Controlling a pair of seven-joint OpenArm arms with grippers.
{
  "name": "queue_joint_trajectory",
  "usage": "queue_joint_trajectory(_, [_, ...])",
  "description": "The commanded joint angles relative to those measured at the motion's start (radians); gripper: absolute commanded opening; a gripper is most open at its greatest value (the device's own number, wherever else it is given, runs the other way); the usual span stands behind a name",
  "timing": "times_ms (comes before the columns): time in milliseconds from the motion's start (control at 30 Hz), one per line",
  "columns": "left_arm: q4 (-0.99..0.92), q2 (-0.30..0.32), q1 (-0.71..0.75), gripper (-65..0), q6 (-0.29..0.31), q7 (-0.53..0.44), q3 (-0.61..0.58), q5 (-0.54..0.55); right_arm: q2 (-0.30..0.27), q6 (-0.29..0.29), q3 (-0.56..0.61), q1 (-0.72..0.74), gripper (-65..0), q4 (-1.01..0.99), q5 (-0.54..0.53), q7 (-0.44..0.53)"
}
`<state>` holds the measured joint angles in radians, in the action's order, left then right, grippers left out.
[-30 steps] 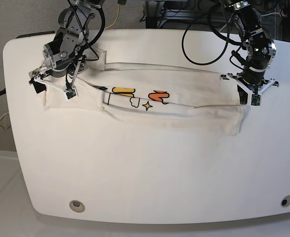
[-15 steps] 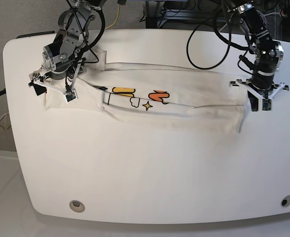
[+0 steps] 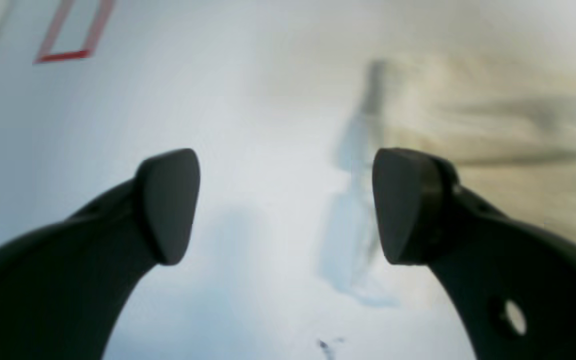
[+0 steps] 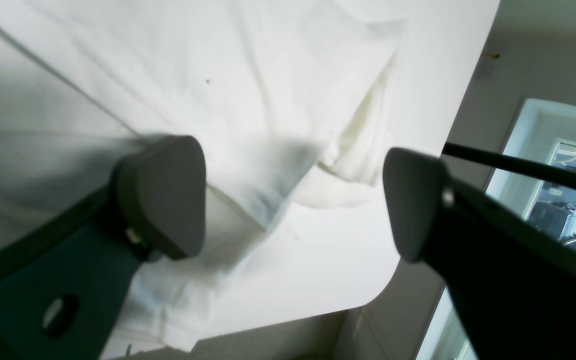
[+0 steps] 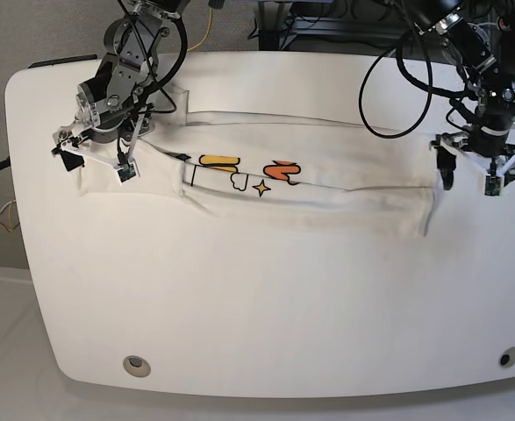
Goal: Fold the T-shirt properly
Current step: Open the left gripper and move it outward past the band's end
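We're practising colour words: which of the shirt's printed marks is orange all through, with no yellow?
The squiggle, right of the yellow bar in the base view.

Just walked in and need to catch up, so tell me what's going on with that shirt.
A two-armed robot is folding a T-shirt on a white table. The shirt lies in a long, wide strip, with part of its colourful print showing. The right gripper is over one end, its fingers apart. The left gripper is open just off the other end, holding nothing.
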<state>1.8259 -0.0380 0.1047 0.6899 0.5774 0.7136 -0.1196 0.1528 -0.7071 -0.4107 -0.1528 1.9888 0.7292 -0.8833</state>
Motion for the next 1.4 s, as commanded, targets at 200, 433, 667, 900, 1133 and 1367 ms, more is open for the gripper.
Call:
queue_joint_trajectory(200, [-0.053, 0.002, -0.063, -13.1, 0.008, 0.072, 0.007, 0.014, -0.003, 0.009, 0.002, 0.017, -11.1, 0.005, 0.002, 0.013])
queue_joint_trajectory(433, [-0.154, 0.008, -0.141, -13.1, 0.008, 0.158, 0.085, 0.014, -0.005, 0.009, 0.002, 0.011, -11.1, 0.005, 0.002, 0.013])
queue_joint_trajectory(667, [-0.268, 0.043, -0.198, -13.0, 0.008, 0.235, 0.094, 0.014, -0.005, 0.009, 0.002, 0.011, -12.1, 0.005, 0.005, 0.013])
queue_joint_trajectory(900, [-0.318, 0.051, -0.228, -13.0, 0.008, 0.293, 0.096, 0.014, -0.005, 0.009, 0.002, 0.014, -12.7, 0.005, 0.007, 0.013])
queue_joint_trajectory(1133, [-0.302, 0.046, -0.233, -13.0, 0.008, 0.296, 0.093, 0.014, -0.005, 0.009, 0.002, 0.017, -12.7, 0.004, 0.003, 0.013])
queue_joint_trajectory(1367, [-0.188, 0.033, -0.237, -13.0, 0.008, 0.373, 0.090, 0.014, -0.005, 0.009, 0.002, 0.017, -12.7, 0.002, 0.003, 0.013])
